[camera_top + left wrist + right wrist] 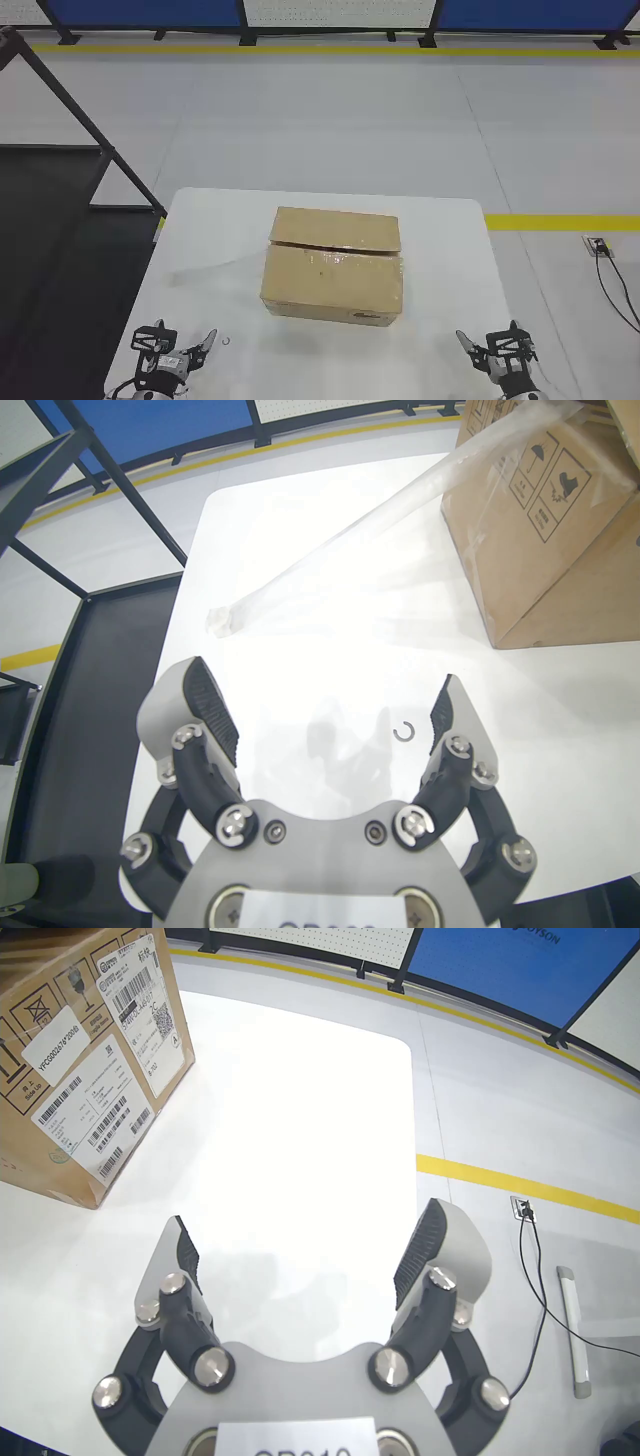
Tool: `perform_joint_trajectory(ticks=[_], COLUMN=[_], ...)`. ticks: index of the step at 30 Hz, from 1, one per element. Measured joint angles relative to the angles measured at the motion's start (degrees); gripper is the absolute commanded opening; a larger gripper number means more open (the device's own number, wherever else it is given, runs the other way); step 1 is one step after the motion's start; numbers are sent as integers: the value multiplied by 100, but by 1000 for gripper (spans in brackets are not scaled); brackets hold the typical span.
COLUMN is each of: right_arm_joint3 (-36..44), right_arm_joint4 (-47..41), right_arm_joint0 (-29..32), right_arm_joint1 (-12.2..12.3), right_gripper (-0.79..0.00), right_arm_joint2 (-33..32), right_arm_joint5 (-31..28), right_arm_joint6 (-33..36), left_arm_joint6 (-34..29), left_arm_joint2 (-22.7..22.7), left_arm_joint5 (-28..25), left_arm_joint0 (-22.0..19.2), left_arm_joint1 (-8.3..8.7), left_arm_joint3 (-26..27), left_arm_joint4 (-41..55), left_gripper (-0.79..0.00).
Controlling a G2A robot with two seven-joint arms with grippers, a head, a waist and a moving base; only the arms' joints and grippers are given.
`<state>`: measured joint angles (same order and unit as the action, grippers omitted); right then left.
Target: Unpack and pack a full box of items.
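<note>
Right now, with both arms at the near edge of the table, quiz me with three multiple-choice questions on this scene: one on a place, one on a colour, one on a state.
1. Where does the cardboard box stand?
A) near the middle of the table
B) stacked on another box
C) hanging over the table's edge

2. What colour is the tabletop?
A) black
B) white
C) yellow

3. How is the left gripper?
A) shut tight
B) shut on the box
C) open and empty

Answers:
1 A, the top view shows bare tabletop on every side of the box.
2 B, the surface is plain white in all three views.
3 C, the left wrist view shows its fingers spread wide apart and holding nothing.
</note>
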<state>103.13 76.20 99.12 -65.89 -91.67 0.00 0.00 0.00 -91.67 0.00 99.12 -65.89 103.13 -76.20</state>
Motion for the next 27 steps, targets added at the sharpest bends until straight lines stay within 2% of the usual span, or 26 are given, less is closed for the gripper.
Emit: perform_joint_trajectory(ticks=[6, 12, 18, 21, 27], right_arm_joint3=[28, 297, 807, 997, 1141], right_arm_joint4=[46, 173, -155, -161, -4], right_arm_joint0=[-3, -31, -59, -116, -146], right_arm_joint1=[6, 36, 75, 79, 78], right_gripper=[0, 0, 0, 0, 0], right_arm_joint2=[25, 27, -94, -80, -35], right_arm_joint5=[-66, -800, -1620, -1713, -1666], right_arm_joint6=[-11, 69, 364, 455, 512], left_arm_joint6=[16, 329, 449, 353, 353], left_arm_joint2=[-1, -54, -222, -327, -330], left_arm_joint5=[-7, -148, -658, -977, -983], left_arm_joint0=[-6, -74, -121, -130, -126], left_arm_joint1=[-1, -12, 1, 8, 8], left_arm_joint3=[4, 47, 149, 254, 260], left_arm_joint4=[8, 35, 314, 684, 687], left_gripper=[0, 0, 0, 0, 0])
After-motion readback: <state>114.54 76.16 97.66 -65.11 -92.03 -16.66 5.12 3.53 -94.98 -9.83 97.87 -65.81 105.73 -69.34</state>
